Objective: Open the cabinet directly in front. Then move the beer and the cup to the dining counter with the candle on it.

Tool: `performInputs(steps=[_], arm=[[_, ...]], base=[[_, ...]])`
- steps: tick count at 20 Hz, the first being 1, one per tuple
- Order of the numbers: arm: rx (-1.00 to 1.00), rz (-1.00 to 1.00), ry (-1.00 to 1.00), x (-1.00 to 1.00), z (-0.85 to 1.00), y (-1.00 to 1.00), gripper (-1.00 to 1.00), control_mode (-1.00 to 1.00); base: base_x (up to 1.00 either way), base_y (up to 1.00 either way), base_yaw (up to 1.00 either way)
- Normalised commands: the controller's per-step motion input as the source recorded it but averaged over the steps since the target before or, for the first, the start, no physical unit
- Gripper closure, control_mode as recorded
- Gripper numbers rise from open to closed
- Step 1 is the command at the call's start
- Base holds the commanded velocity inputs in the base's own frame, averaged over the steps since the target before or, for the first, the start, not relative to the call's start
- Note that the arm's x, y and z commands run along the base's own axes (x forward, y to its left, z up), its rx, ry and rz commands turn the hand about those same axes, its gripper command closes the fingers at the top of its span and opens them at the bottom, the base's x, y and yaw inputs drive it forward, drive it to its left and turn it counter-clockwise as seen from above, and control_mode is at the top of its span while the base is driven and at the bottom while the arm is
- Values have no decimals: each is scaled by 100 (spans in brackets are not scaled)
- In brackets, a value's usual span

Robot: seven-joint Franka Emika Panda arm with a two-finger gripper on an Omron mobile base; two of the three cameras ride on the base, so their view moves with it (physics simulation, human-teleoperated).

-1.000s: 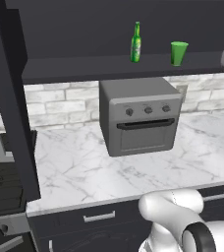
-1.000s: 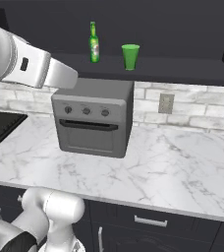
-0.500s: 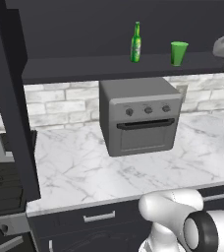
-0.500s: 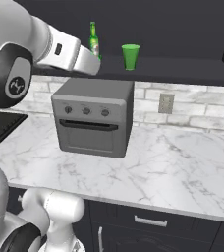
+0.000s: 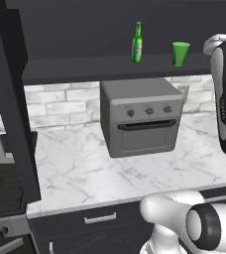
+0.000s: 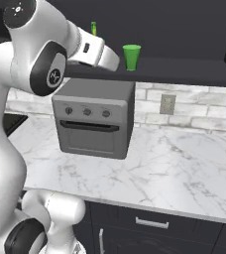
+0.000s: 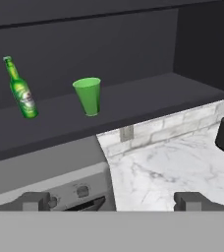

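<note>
White arm raised level with the cabinet point(image 7: 133, 106) shelf; tool point(image 7: 112, 201) wide open, empty, facing the cup point(image 7: 88, 96).

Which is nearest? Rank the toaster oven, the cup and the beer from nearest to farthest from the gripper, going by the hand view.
1. Toaster oven: just below the open gripper, on the counter.
2. Cup: ahead on the cabinet shelf, near the view's middle.
3. Beer: same shelf, further off to the left.
</note>
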Motion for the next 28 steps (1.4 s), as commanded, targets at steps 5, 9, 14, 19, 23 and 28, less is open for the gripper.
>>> performInputs(steps=[5, 9, 14, 19, 23, 28], arm=[[3, 0, 2, 69, -1, -21, -100, -100], [5, 0, 5, 71, 0, -23, -100, -100], [6, 0, 4, 69, 0, -27, -100, -100], [10, 0, 4, 51, 8, -27, -100, -100], [0, 0, 3, 62, 0, -17, -100, -100], [0, 0, 5, 66, 0, -8, -100, -100]], base=[[0, 0, 0], [0, 0, 0], [0, 0, 0], [0, 0, 0], [0, 0, 0], [0, 0, 0]])
